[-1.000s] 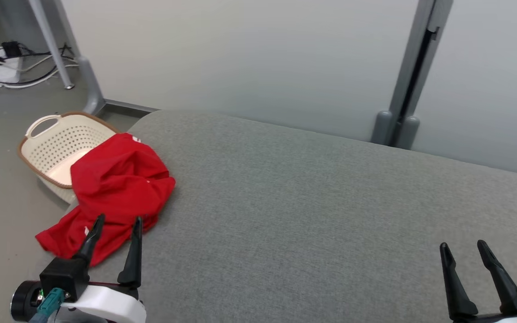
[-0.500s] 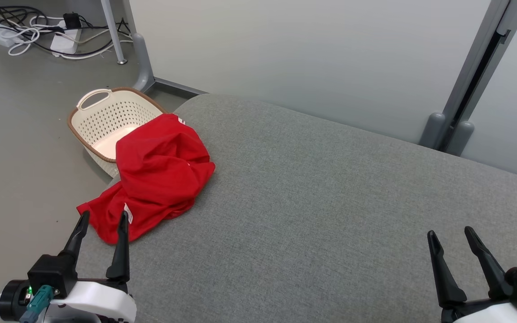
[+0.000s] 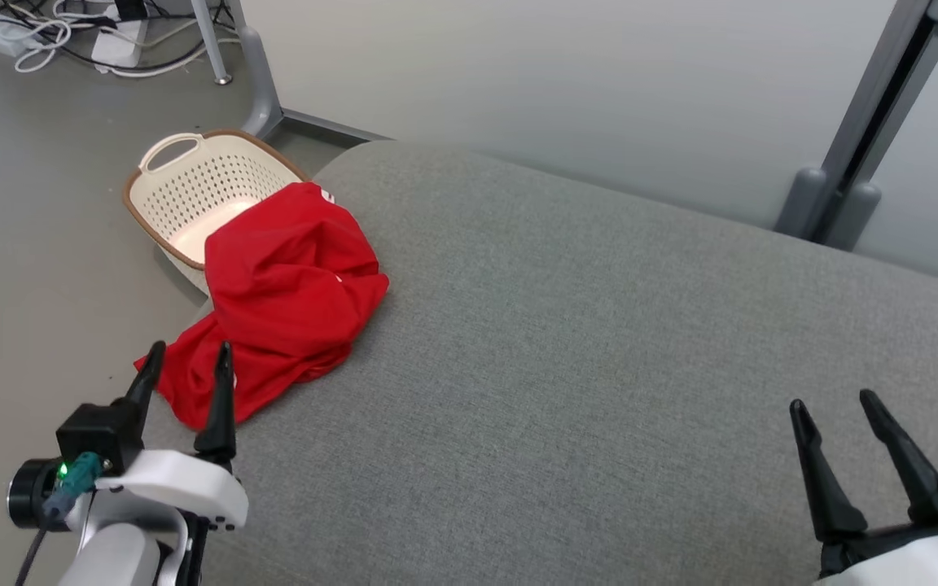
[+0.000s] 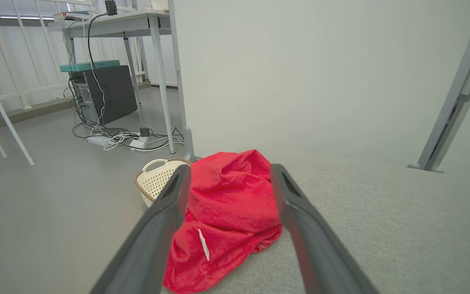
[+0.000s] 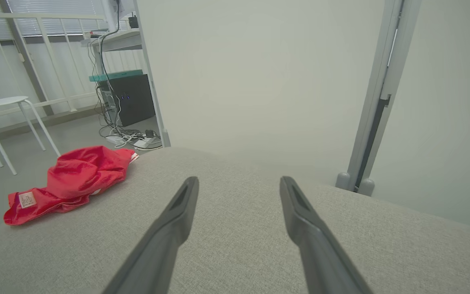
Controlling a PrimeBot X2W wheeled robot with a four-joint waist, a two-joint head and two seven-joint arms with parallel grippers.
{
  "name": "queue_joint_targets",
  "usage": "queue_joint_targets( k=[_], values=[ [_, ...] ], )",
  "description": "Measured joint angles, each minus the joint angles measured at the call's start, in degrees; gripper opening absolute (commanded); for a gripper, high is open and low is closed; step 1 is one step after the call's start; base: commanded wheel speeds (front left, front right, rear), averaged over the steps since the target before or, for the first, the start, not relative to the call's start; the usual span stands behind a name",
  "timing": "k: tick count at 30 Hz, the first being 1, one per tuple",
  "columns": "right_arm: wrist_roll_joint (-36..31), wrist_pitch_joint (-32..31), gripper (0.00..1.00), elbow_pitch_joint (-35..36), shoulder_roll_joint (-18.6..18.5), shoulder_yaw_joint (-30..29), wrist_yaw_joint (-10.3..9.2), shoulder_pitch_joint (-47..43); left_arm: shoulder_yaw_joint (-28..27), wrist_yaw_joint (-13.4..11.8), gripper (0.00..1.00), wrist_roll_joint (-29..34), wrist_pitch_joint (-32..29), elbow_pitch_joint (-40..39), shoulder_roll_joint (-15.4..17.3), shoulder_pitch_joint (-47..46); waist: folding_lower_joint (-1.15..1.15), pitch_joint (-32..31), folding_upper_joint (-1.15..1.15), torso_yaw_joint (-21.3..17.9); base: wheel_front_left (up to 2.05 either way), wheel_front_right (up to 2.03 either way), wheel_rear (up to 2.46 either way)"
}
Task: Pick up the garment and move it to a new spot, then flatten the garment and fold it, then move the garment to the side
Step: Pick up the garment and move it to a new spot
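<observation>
Left gripper [image 3: 191, 350]: fingers spread, empty, tips just over the near hem of the garment [image 3: 290, 277]. Right gripper [image 3: 833, 400]: spread, empty, well apart over the bare cushion [image 3: 567, 350]. Garment lies crumpled at the cushion's left end, with a basket [image 3: 161, 150] just beyond it. Best to pinch a thick fold rather than the thin hem, then lift it clear of the basket before carrying.

Cream basket [image 3: 192, 183] on floor [image 3: 29, 285], grey cushion [image 3: 599, 366], tangled cables [image 4: 112, 135]
</observation>
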State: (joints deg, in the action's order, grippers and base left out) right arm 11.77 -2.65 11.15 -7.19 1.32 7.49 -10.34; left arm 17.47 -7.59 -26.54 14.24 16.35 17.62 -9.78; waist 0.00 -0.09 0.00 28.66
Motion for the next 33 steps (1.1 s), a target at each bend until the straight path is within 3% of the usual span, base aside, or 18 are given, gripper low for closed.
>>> queue_joint_targets(
  k=[9, 19, 20, 21, 22, 27, 33],
  values=[
    [-0.1, -3.3, 1.00, 5.4, -4.4, -1.5, 0.00, 4.4, -2.4, 6.4, 1.00, -4.4, 0.5, 21.0, -2.7, -14.5, 0.00, 10.3, 0.00, -3.8, 0.00, 0.00, 0.00],
    [0.7, -3.4, 1.00, 5.8, -6.0, -1.3, 0.00, 8.6, -3.1, 12.3, 1.00, -8.1, 0.4, 44.8, -6.3, -27.2, 0.00, 20.6, 0.00, -8.7, 0.00, 0.00, 0.00],
    [0.7, -3.3, 1.00, 5.5, -6.0, -1.3, 0.00, 8.8, -3.3, 12.7, 0.94, -8.6, 0.4, 46.5, -6.4, -27.8, 0.00, 21.0, 0.00, -9.3, 0.00, 0.00, 0.00],
    [0.7, -3.0, 1.00, 5.3, -6.0, -1.4, 0.00, 9.0, -3.4, 13.0, 0.73, -8.9, 0.4, 47.8, -6.6, -28.3, 0.00, 21.3, 0.00, -9.8, 0.00, 0.00, 0.00],
    [0.8, -2.7, 1.00, 4.6, -5.9, -1.3, 0.00, 9.2, -3.5, 13.4, 0.00, -8.9, 0.4, 49.7, -6.5, -29.1, 0.00, 21.6, 0.00, -10.7, 0.00, 0.00, 0.00],
    [1.2, -1.4, 1.00, 3.3, -5.6, -1.4, 0.00, 9.5, -3.8, 13.4, 0.00, -8.3, 0.6, 50.3, -5.1, -29.4, 0.00, 20.7, 0.00, -11.4, 0.00, 0.00, 0.00],
    [1.0, -0.3, 1.00, 2.3, -4.8, -2.7, 0.00, 9.2, -9.6, 10.1, 0.00, -4.1, 0.8, 35.8, -2.5, -25.8, 0.00, 17.6, 0.00, -11.2, 0.00, 0.00, 0.00]
  ],
)
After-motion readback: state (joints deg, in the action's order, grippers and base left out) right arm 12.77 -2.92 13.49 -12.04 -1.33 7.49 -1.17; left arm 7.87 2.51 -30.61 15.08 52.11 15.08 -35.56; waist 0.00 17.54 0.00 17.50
